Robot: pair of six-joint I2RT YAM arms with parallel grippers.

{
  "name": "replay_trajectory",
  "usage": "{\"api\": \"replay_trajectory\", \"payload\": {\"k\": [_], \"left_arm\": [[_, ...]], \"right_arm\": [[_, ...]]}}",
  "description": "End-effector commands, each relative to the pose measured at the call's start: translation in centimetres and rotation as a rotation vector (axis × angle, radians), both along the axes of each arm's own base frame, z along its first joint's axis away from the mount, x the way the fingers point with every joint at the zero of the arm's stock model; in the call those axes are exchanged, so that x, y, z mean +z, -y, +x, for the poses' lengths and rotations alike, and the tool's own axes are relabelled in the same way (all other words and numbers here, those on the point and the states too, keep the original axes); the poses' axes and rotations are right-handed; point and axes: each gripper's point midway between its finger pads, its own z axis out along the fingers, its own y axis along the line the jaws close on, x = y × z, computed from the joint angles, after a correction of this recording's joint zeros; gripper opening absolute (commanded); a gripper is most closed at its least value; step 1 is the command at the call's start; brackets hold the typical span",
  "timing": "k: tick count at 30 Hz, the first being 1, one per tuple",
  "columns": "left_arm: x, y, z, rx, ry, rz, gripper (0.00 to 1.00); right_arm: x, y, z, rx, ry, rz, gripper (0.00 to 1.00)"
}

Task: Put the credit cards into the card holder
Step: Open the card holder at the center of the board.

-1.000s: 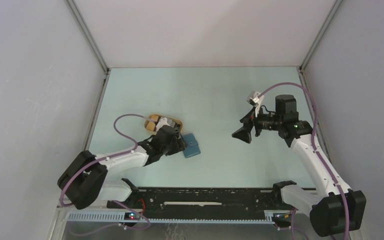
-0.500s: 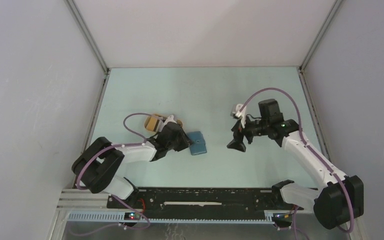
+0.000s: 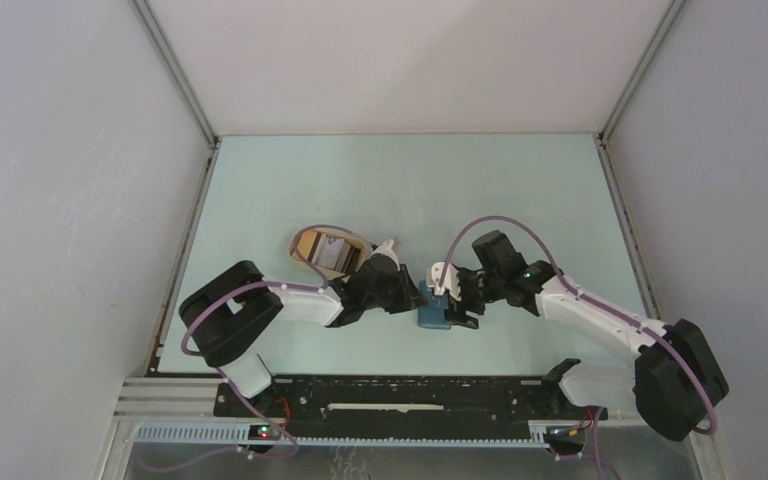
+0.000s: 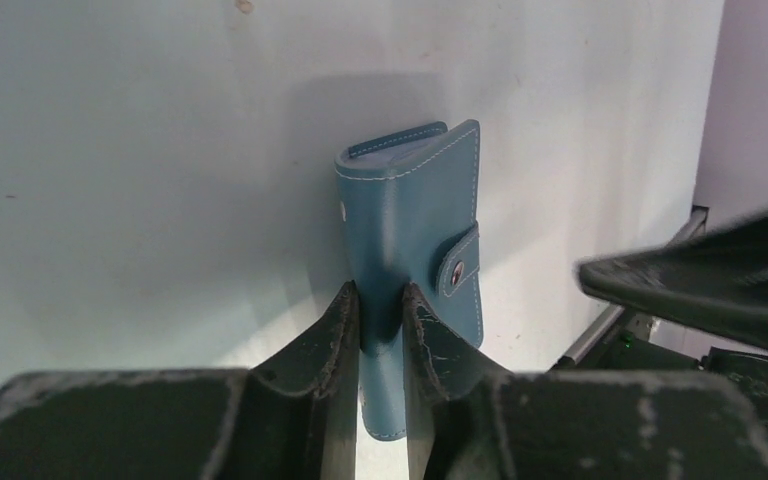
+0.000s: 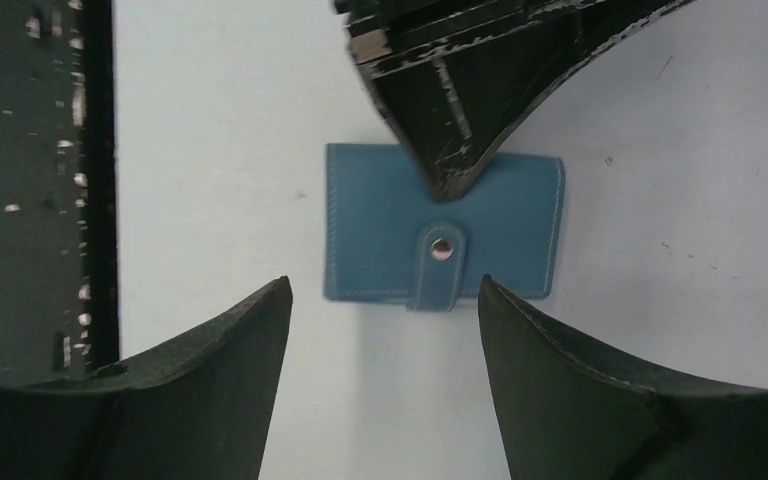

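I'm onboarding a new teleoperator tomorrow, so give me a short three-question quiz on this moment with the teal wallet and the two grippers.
1. Fill in: the right gripper faces the card holder with its jaws ____.
2. Multiple choice: what pinches the card holder? A. the left gripper; B. the right gripper; C. nothing.
3. True or false: the snap tab is undone.
Key: 1 open; 2 A; 3 false, it is fastened.
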Motion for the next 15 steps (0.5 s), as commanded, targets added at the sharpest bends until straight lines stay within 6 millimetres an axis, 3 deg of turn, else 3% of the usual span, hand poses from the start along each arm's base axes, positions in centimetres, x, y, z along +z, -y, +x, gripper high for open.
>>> {"api": "replay_trajectory", "payload": {"k": [1, 10, 15], "left_arm": [[0.8, 1.7, -1.0, -0.003, -0.024, -0.086, 0.07], [0.7, 2.7, -2.3, -0.026, -0.038, -0.134, 0.02], [0.3, 2.2, -2.4, -0.017, -0.030, -0.122, 0.01]], "right_arm": [[-1.1, -0.8, 2.6, -0.074, 0.066, -0.039, 0.77], [-4.0, -0.6, 3.1, -0.102, 0.050, -0.151, 0.73], [-5.4, 0.0, 2.7, -0.081, 0.005, -0.222, 0.61]]}}
